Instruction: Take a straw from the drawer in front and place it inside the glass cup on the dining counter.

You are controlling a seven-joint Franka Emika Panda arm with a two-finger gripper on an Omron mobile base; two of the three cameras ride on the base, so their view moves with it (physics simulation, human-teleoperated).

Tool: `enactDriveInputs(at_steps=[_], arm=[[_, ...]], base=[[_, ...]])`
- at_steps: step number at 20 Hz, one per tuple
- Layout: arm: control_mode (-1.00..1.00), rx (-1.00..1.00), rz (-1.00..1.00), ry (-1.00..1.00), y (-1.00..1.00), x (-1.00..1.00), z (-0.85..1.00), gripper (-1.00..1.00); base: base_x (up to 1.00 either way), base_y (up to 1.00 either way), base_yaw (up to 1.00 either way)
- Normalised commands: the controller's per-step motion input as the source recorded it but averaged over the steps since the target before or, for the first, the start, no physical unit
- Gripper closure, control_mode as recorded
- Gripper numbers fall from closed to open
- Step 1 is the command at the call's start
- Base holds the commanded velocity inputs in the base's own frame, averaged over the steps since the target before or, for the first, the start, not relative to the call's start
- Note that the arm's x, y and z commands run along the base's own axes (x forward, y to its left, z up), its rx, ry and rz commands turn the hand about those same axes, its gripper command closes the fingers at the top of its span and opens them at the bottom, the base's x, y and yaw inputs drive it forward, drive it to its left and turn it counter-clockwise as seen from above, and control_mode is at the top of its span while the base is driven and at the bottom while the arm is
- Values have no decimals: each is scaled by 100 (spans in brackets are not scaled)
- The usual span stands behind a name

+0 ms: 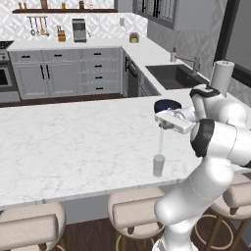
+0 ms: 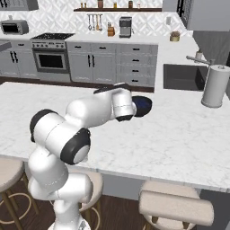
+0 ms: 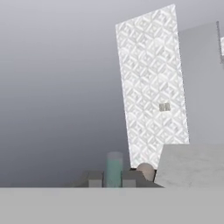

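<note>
Now the hand pinches a straw above the glass cup.

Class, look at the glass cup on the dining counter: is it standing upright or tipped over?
Upright. In the left base view the glass cup stands on its base on the dining counter, open mouth up.

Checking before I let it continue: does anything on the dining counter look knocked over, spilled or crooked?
Nothing stands out. The glass cup stands upright near the front edge of the dining counter, with no spill around it. The gripper holds a pale straw hanging roughly vertical above the cup. The dark bowl and paper-towel roll sit upright.
</note>
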Motion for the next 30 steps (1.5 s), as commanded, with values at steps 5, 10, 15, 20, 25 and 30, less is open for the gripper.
enactDriveInputs(at_steps=[5,10,15,20,25,30], arm=[[-100,0,0,-1,8,0,0,100],[-100,0,0,-5,0,0,-10,100],[-100,0,0,-7,0,-5,-14,100],[-100,0,0,-7,0,0,-26,100],[-100,0,0,-6,0,6,-30,100],[-100,0,0,-8,0,-8,-13,100]], base=[[0,0,0],[0,0,0],[0,0,0],[0,0,0],[0,0,0],[0,0,0]])
